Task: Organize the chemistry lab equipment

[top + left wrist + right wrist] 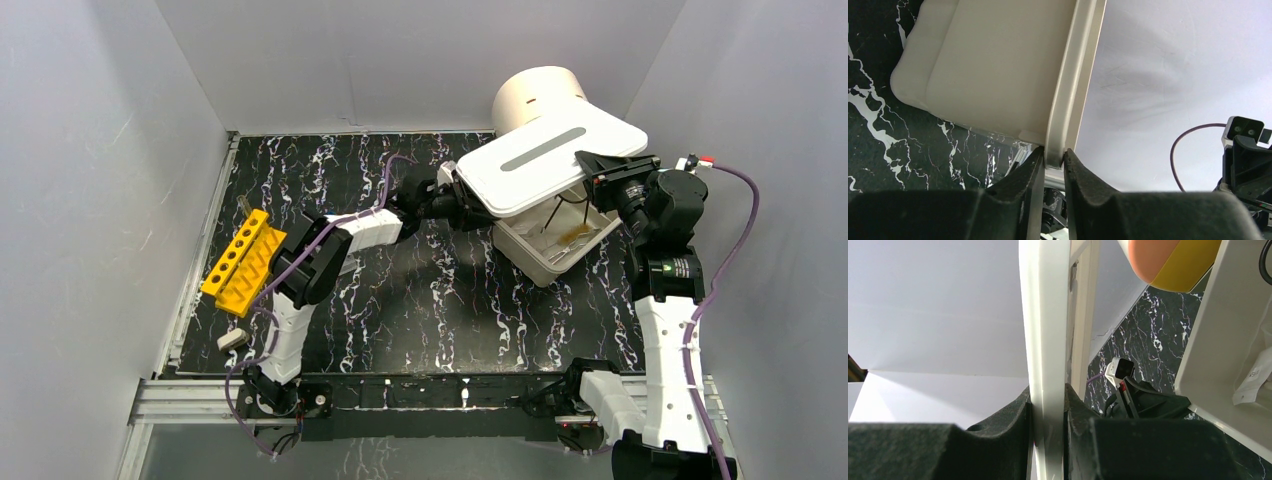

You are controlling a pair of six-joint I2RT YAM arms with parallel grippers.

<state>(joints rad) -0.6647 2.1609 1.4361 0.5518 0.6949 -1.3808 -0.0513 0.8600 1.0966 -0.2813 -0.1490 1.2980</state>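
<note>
Left jaws: clamped on the left rim of the white bin.
Right jaws: clamped on the lid's right rim.
Lid: held above white bin (545, 262), partly covering it.
Equipment: tools (575, 235) in bin; yellow rack (243, 260) on tabletop (430, 300), far left.

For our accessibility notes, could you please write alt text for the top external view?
One of two robot arms holds a white lid, partly over an open white bin: the left gripper clamps the bin's rim, the right gripper the lid. A yellow tube rack lies on the black marbled table at the left.
</note>
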